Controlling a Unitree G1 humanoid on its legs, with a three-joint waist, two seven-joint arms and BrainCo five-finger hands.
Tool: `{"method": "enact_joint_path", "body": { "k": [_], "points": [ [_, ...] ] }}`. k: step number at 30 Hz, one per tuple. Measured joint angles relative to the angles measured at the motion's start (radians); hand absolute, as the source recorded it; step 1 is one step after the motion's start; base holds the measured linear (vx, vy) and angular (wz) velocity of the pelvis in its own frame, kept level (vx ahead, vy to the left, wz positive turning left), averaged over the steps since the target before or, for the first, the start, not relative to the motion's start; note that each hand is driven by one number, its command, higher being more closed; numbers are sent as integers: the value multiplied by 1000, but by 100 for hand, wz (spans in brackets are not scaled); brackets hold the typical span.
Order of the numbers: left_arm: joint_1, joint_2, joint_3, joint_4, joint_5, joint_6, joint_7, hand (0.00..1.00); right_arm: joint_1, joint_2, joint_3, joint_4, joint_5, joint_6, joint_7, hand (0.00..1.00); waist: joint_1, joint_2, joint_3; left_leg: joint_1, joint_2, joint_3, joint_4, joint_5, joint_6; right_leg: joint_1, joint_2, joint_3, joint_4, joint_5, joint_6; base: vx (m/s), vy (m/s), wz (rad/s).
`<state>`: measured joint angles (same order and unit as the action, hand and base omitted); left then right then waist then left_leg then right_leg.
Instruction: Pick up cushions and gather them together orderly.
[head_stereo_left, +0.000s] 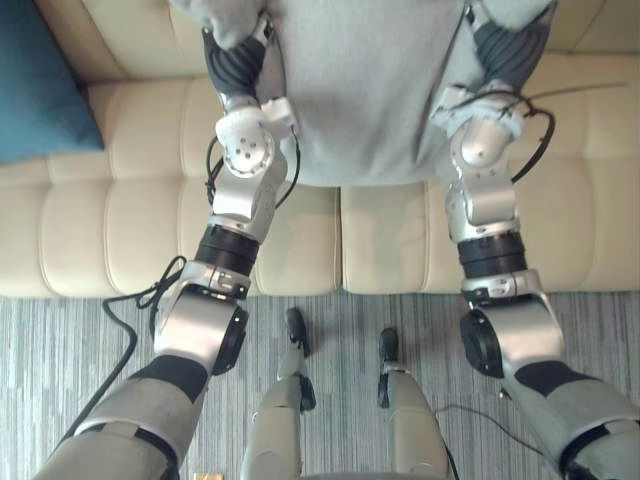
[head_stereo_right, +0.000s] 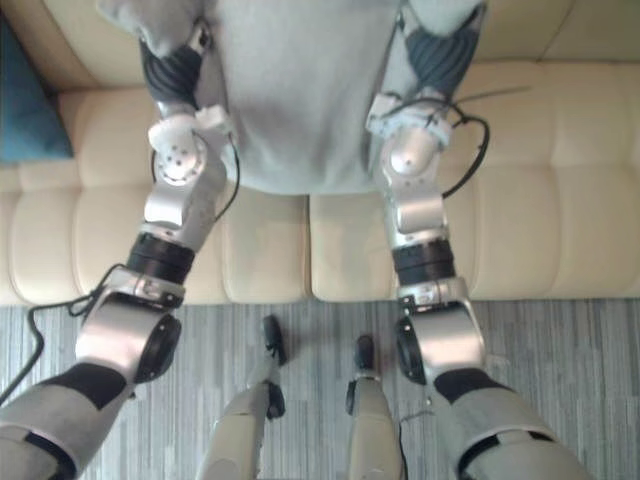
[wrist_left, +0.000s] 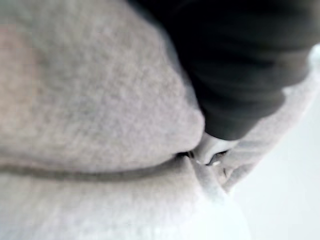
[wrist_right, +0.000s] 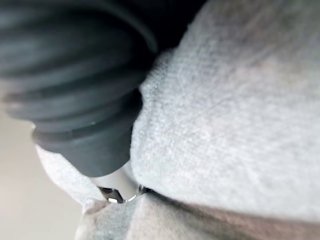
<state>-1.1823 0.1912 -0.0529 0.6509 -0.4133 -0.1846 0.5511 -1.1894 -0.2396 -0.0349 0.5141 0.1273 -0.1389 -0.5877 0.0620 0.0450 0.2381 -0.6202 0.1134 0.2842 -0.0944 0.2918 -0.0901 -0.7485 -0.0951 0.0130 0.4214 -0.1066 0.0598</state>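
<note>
Grey cushion (head_stereo_left: 370, 90) hangs crosswise, lower edge level.

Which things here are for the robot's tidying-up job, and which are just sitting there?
For the job: grey cushion, between the left hand and right hand.
Just there: teal cushion, off to the left; cream sofa; striped carpet.

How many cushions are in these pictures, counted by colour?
grey cushion: 1
teal cushion: 1
Total: 2
</note>
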Motion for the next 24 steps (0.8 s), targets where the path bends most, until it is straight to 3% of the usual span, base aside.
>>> {"method": "enact_joint_path", "body": {
  "k": [1,2,6,15,20,24],
  "points": [
    [-15,0,6,21,-14,0,-8,100,-21,-1,-1,28,6,0,1,100,0,3,13,-7,1,-5,-3,13,0,-10,1,0,8,0,0,-14,-68,8],
    [-29,0,12,43,-24,0,-16,0,-40,-4,-1,53,16,0,2,0,0,4,25,-15,3,-15,-7,20,-8,-21,3,0,13,-1,-1,-19,-71,5],
    [-72,20,47,98,-24,-8,-67,0,-107,-48,-1,124,81,-2,26,0,-1,10,51,-78,13,-32,-7,24,-8,-99,13,-4,47,-12,-10,-12,-59,2],
    [-131,120,66,171,-144,-1,-145,0,-193,-196,30,256,274,-8,124,0,-2,10,72,-79,16,-45,-6,41,-31,-97,12,-14,51,-10,-12,17,-40,2],
    [-158,214,115,164,-180,3,-144,0,-217,-289,24,256,403,-7,147,0,-6,10,72,-77,16,-47,-6,44,-27,-86,7,-28,40,-6,-15,26,-25,4],
    [-143,244,169,133,-220,2,-142,0,-220,-310,17,243,510,-11,147,0,-5,10,72,-46,19,-48,-6,51,-29,-42,7,-38,28,-6,-15,33,-58,6]
  ]
}}
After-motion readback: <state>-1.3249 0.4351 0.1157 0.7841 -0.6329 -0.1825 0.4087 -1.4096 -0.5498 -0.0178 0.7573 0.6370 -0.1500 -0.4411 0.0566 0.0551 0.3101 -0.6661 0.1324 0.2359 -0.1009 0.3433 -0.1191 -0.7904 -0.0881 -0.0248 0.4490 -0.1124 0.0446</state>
